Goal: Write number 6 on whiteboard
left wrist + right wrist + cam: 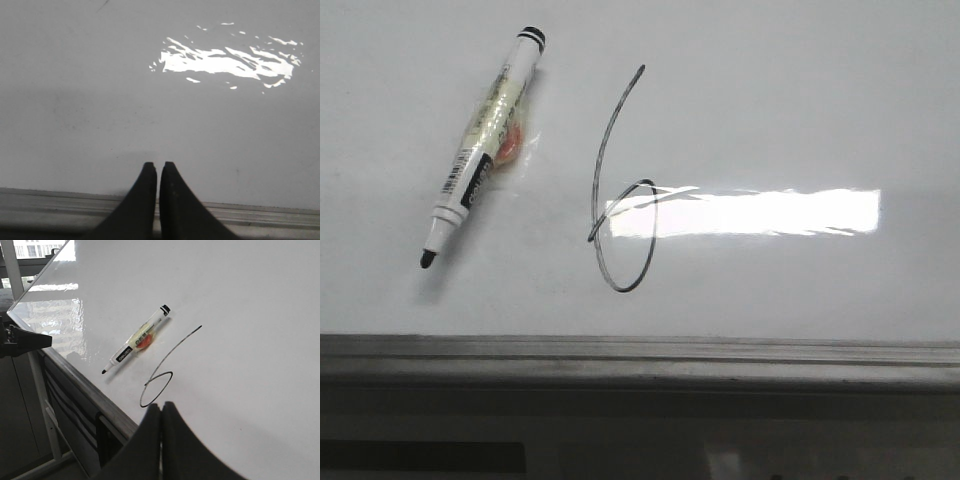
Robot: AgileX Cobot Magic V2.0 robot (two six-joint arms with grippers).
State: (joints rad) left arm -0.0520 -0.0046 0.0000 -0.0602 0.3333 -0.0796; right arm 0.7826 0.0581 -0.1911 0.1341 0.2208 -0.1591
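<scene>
Right wrist view: number 6 (159,382) near closed right tool (161,410).

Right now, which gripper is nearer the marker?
Right, probably. The right gripper, shut, has the marker just beyond the number 6. The left gripper sees only bare whiteboard.

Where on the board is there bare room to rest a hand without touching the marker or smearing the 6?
Bare whiteboard right of the number 6, and the strip between it and the frame. Crowded left, around the uncapped marker.

Thin dark number 6 (620,190) drawn on glossy whiteboard (800,110).
</scene>
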